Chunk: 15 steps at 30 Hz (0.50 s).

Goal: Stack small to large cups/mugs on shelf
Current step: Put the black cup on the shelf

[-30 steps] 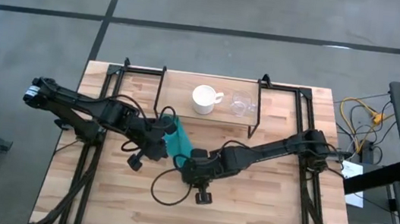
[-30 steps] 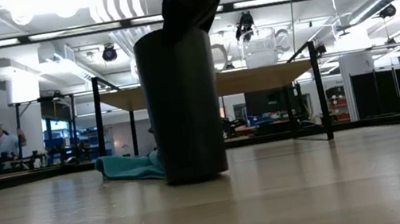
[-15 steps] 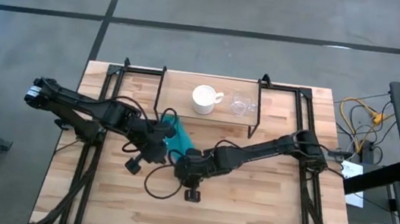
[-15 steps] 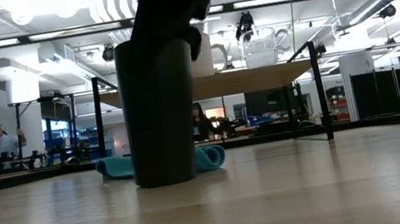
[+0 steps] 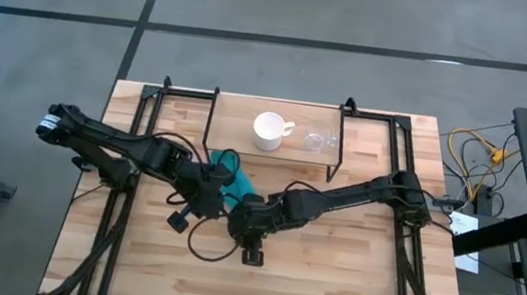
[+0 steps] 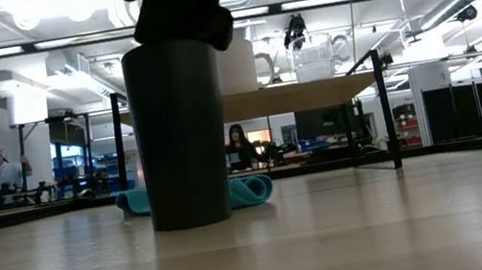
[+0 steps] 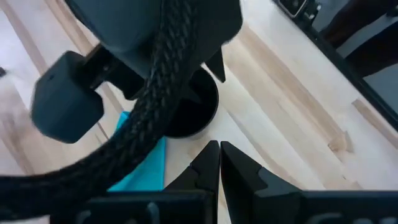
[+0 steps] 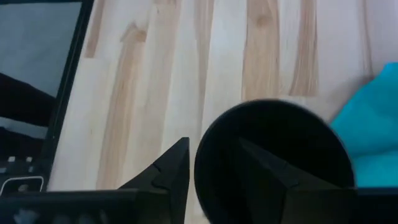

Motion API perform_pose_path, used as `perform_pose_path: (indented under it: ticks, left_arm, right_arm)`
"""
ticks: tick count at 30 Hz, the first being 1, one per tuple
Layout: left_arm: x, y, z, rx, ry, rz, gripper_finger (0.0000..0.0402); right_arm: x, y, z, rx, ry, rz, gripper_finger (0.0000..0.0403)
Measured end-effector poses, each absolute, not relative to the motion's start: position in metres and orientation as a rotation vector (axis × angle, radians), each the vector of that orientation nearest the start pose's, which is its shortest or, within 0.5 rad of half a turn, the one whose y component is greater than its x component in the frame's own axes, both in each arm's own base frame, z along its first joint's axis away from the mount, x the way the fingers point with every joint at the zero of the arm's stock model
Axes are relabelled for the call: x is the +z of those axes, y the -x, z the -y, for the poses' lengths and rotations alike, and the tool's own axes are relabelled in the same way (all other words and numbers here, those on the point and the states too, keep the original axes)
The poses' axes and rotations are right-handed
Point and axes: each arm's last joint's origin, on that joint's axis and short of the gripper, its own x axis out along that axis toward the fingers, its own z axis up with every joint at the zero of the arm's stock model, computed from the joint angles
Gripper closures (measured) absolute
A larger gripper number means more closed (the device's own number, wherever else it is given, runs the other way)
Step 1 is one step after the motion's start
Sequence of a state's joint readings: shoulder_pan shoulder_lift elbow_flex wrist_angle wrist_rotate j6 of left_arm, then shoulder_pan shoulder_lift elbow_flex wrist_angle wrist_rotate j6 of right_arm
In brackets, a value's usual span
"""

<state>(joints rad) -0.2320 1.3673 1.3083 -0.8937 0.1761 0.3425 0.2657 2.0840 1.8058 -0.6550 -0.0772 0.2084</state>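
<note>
Looking down, you see the right gripper (image 5: 243, 228) over the black cup (image 5: 238, 215) beside the teal cloth (image 5: 231, 178). From table level, that cup (image 6: 180, 133) stands upright. Your right wrist view shows fingers (image 8: 169, 165) parted over its rim. Left gripper (image 7: 219, 149) is closed, empty.

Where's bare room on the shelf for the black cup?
The shelf is bare left of the white mug. The mug's handle and the glass cup leave little gap; right of the glass is a narrow strip. The left pincer, right pincer, teal cloth and black cup crowd the table's middle.
</note>
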Motion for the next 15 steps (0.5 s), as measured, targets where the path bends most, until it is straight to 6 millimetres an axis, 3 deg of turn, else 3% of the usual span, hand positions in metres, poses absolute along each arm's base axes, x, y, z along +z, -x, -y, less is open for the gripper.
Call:
perform_pose_path:
  ticks: [6,15]
  left_arm:
    - [0.342,-0.259,0.073,-0.555,-0.347,-0.835,0.0401]
    - [0.338,-0.261,0.09,-0.598,-0.293,-0.784,0.0402]
  right_arm:
    - [0.273,-0.44,-0.122,0.206,-0.118,-0.987,0.0285]
    - [0.338,-0.419,-0.119,0.193,-0.114,-1.06,0.0287]
